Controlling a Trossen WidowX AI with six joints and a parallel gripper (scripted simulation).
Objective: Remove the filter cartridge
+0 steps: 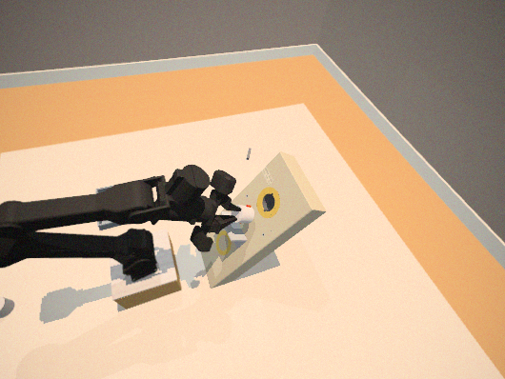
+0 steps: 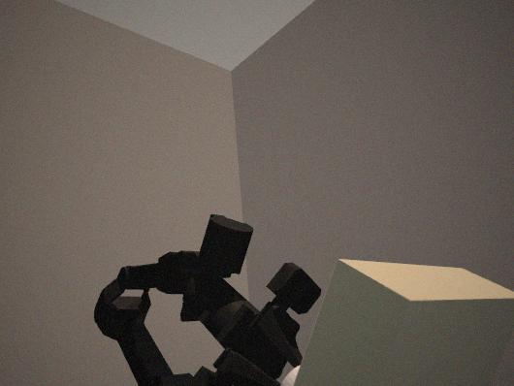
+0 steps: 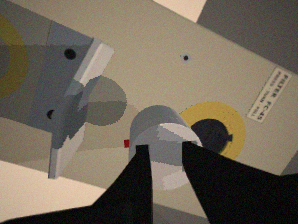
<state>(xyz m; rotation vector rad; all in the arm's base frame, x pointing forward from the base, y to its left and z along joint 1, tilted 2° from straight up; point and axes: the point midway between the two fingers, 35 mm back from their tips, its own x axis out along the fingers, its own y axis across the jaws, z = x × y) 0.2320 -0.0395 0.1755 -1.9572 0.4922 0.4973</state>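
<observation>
Gripping the filter cartridge (image 3: 156, 131) | claw (image 3: 162, 165) clenched on its end, fingers in the face slots for purchase | cartridge at frame centre, clear of emptied yellow-ringed socket (image 3: 214, 131) in service panel (image 1: 286, 183) | tray drop pending

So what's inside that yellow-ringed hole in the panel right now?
Nothing visible: the yellow-ringed hole looks dark and vacant, with a small notch on its rim. The white cartridge is out, clamped in the pincer. The hole's depth is too dark to see.
</observation>
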